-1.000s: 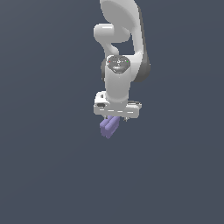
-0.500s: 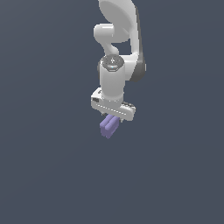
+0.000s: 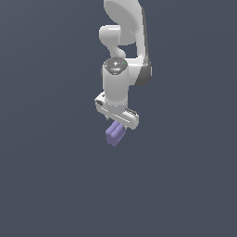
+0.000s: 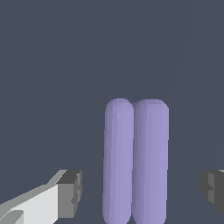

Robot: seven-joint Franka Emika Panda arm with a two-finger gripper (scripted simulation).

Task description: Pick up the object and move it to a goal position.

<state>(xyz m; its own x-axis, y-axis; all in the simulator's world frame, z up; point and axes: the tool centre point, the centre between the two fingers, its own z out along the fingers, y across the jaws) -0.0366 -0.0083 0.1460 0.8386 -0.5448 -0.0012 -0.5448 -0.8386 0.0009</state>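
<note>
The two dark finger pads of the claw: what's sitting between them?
The lavender grooved object lies between the fingertips, with bare gaps on both sides in the wrist view; the gripper isn't touching it.

Arm casing [image 3: 121, 78]: smooth white shell with a soft sheen, like moulded plastic, shaded grey along one flank; a darker grey disc with a metallic look caps the wrist joint. Gripper [image 3: 118, 124]: same smooth white finish on its crossbar. In the wrist view the finger pads [image 4: 71, 194] read as matt dark grey, flat-faced, rubber-like, one mounted on a white finger; they stand clear of the piece on either side. Object [image 3: 115, 133] below the claw: lavender-purple, uniform colour, smooth and matt, no texture or markings; its two rounded lobes [image 4: 135, 161] show gentle shading only, no sharp highlights. Ground beneath: flat, matt slate grey, featureless.
</note>
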